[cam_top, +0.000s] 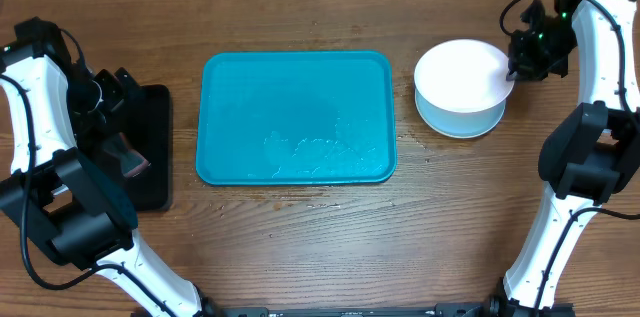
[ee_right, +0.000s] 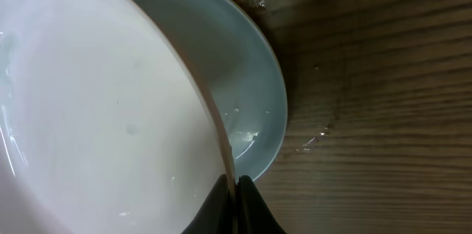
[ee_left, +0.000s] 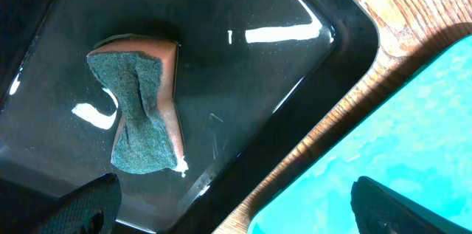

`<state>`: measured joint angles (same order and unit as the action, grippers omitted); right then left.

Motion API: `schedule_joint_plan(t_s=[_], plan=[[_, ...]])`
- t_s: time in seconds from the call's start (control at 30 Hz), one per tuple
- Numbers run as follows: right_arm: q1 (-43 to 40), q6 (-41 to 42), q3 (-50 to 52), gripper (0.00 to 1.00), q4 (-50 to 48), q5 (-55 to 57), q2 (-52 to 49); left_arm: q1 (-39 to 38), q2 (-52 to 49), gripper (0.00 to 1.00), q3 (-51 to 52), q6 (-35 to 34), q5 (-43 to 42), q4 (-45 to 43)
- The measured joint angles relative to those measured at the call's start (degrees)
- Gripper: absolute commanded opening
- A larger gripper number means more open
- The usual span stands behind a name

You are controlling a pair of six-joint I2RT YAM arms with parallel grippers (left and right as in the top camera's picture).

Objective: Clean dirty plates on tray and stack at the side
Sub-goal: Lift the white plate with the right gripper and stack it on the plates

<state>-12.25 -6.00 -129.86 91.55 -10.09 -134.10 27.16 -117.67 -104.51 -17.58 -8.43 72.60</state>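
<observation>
My right claw (ee_right: 236,190) pinches the white plate (ee_right: 96,116) by its rim, tilted over the light blue plate (ee_right: 254,79); my left claw (ee_left: 236,208) (spread wide, empty) hovers above a sponge (ee_left: 140,112).

The sponge (ee_left: 144,108) lies in the small tray (cam_top: 157,172) beneath the left hand (cam_top: 108,92), with the big tray (cam_top: 297,117) beside it. The upper plate (cam_top: 462,75), against the right hand (cam_top: 520,57), sits over the lower plate (cam_top: 460,125).

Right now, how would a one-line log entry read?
right gripper shut on white plate rim, above blue plate | left gripper open over black tray holding sponge | turquoise tray: no plates
</observation>
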Motion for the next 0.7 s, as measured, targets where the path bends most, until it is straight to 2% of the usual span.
schedule_joint_plan(t_s=[0.2,0.37,0.4,0.43,0.47,0.7], plan=[[0.46,0.0,5.92,0.04,-5.62,0.5,-0.02,-0.02,0.0,1.0,0.0,-0.02,0.0,-0.02],[0.46,0.04,9.07,0.04,-6.62,2.86,-0.02,-0.02,0.0,1.0,0.0,-0.02,0.0,0.0],[0.46,0.04,9.46,0.08,-6.58,3.23,-0.02,-0.02,0.0,0.99,0.0,-0.02,0.0,0.0],[0.46,0.07,9.57,0.29,-6.6,3.34,-0.02,-0.02,0.0,1.0,0.0,-0.02,0.0,0.0],[0.44,-0.02,9.57,1.0,-6.56,3.52,-0.02,0.0,0.0,1.0,0.0,-0.02,0.0,0.0],[0.44,0.13,9.55,1.0,-5.25,3.67,-0.02,-0.02,0.0,1.0,0.0,-0.02,0.0,0.0]])
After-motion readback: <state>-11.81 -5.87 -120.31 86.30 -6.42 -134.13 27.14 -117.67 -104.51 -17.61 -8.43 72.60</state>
